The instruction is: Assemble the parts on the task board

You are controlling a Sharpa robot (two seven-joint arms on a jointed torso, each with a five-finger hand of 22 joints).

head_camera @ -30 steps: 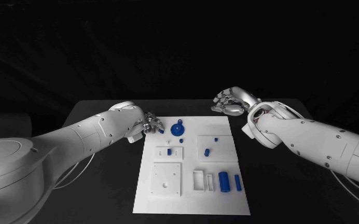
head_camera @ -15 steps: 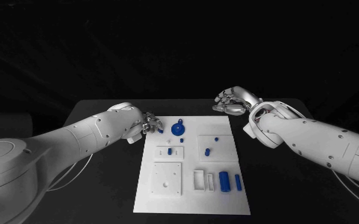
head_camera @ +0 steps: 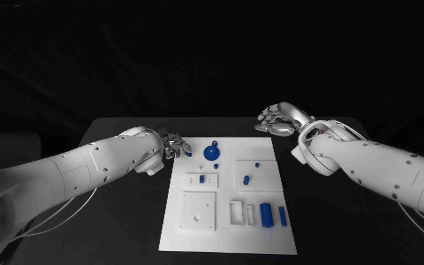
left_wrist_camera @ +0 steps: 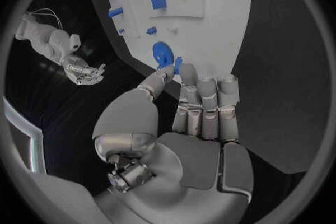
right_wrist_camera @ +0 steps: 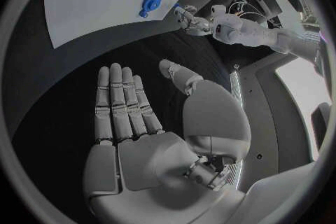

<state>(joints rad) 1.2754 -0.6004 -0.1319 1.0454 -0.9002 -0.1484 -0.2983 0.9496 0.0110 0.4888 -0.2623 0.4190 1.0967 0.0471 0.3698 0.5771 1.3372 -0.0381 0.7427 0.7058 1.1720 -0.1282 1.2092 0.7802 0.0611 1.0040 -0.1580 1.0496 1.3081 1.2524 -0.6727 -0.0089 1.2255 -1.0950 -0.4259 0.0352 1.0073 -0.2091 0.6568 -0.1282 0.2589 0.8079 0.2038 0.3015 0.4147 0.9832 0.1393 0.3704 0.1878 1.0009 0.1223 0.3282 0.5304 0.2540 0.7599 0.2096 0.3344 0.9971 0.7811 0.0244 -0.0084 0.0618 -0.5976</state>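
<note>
**Operator:** Since a second earlier, my left arm had moved up a little, and the left hand point(head_camera: 176, 143) stayed at the far left corner of the task board point(head_camera: 265, 240). From the left wrist view I logged a small blue part point(left_wrist_camera: 178, 65) at its fingertips point(left_wrist_camera: 165, 73), thumb and first finger closing on it; I read that as a pinch, other fingers straight and together. The right hand point(head_camera: 277, 122) had barely shifted, off the board's far right corner, over bare table.

**Reviewer:** Right hand's state?

**Operator:** Holding nothing, fingers extended and together, per the right wrist view point(right_wrist_camera: 133, 117).

**Reviewer:** And the surrounding parts?

**Operator:** The round blue disc part point(head_camera: 210, 152) sat just beside the pinched piece. Small blue pegs point(head_camera: 200, 180) stood in the raised white blocks mid-board; the tall blue cylinders point(head_camera: 266, 214) lay near the front edge.

**Reviewer:** Advice for this step?

**Operator:** My judgement: confirm the pinch was secure before lifting, raise straight up so the disc wasn't nudged, and keep the right hand clear until needed.
</note>
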